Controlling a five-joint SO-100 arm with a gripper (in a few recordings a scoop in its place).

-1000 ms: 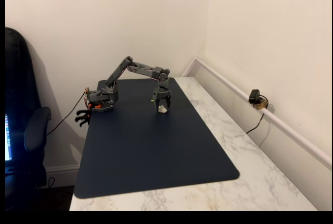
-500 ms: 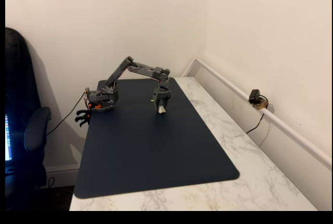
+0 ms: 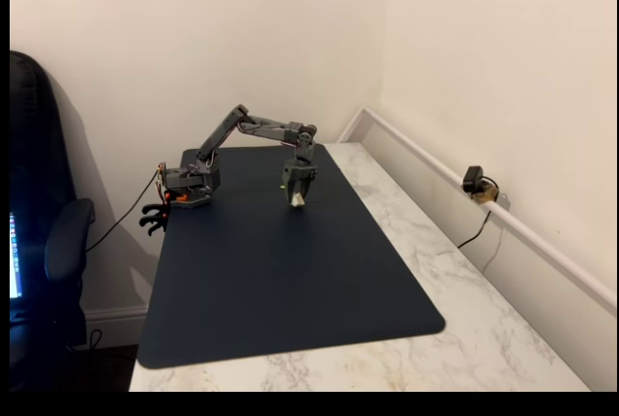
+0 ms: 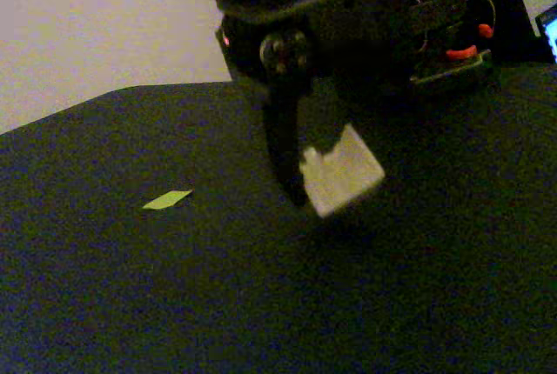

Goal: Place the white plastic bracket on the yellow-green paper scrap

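On the marble-patterned counter (image 3: 464,271) lies a dark blue mat (image 3: 280,281). Above it the grey arm's fingers (image 4: 300,165) clench the off-white, angular plastic bracket (image 4: 342,172), held clear of the mat. In that close fixed view the flat yellow-green paper scrap (image 4: 167,199) lies well to the bracket's left, its long axis running left-right.

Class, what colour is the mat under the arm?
Dark navy blue mat, clearest in the wide fixed view.

cream walls (image 3: 193,39) | marble table (image 3: 464,281) | navy mat (image 3: 280,281) | black chair (image 3: 39,232)
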